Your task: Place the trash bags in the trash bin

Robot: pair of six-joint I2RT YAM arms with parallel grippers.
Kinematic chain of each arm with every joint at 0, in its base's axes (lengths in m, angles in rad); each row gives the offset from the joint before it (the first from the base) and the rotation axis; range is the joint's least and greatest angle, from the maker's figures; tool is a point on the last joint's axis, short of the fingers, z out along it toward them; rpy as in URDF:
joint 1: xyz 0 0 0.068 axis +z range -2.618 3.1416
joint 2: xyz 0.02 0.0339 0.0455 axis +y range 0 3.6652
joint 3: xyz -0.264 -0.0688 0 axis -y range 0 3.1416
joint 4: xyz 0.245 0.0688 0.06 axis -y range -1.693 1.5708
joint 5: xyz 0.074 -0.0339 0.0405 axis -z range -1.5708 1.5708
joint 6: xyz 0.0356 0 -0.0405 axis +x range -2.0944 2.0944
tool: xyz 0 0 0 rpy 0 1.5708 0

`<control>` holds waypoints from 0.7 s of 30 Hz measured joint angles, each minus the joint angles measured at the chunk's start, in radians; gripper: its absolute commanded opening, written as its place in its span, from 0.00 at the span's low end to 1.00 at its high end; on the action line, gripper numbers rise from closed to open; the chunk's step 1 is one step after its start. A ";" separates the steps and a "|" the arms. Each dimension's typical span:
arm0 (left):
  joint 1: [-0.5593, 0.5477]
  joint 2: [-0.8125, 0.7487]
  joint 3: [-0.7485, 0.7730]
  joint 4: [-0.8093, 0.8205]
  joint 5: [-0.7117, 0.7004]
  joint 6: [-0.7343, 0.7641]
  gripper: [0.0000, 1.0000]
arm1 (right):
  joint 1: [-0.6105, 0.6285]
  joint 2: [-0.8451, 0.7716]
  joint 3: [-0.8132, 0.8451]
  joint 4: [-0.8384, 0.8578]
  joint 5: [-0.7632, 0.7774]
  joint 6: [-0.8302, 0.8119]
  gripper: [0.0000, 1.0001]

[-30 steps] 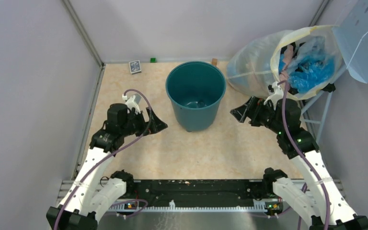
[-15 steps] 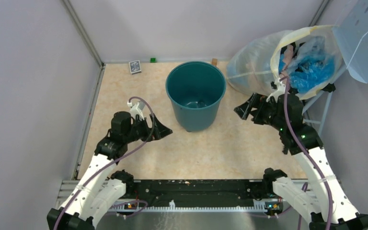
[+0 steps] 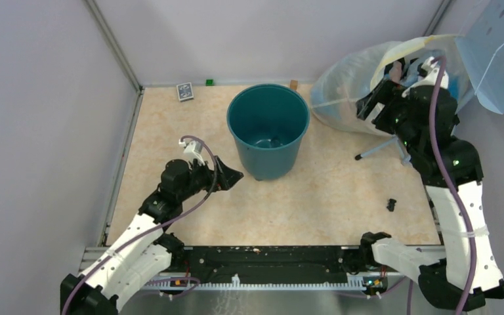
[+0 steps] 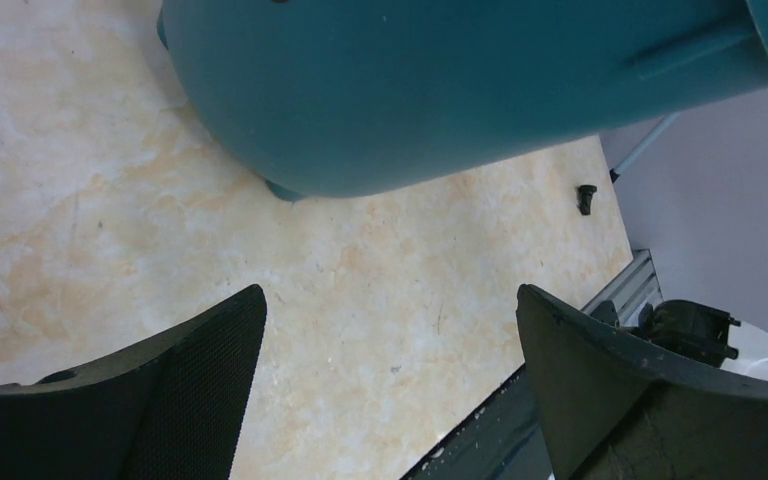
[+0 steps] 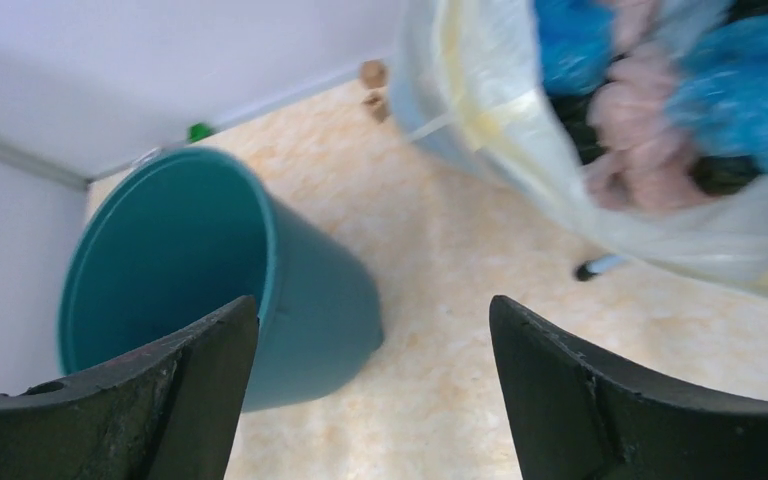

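Note:
The dark-teal trash bin (image 3: 268,128) stands upright at the middle back, with nothing blue in it. Light-blue trash bags (image 5: 750,95) lie bunched inside the cloudy-white sack (image 3: 344,85) at the back right; in the top view my right arm hides most of them. My right gripper (image 3: 369,105) is open and empty, raised in front of the sack's cream rim (image 5: 470,95), with the bin (image 5: 160,260) to its left. My left gripper (image 3: 230,177) is open and empty, low over the floor by the bin's lower left side (image 4: 440,90).
A pale-blue perforated panel (image 3: 499,46) hangs over the sack at the far right. A metal stand leg (image 3: 377,149) reaches onto the floor under the sack. A small black piece (image 3: 391,204) lies front right. A card box (image 3: 184,91) and a green cube (image 3: 209,82) sit by the back wall.
My right arm has risen and swung back and right, up to the sack's mouth. My left gripper has crept right toward the bin's base. The stand leg and black piece now show.

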 measured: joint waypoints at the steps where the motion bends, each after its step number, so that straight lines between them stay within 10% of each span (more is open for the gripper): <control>1: -0.006 0.016 0.000 0.022 -0.013 0.000 0.99 | 0.000 0.035 0.064 -0.043 0.047 -0.007 0.84; 21: -0.029 0.486 0.009 0.457 -0.069 -0.076 0.99 | -0.381 0.405 0.397 -0.193 -0.010 0.185 0.49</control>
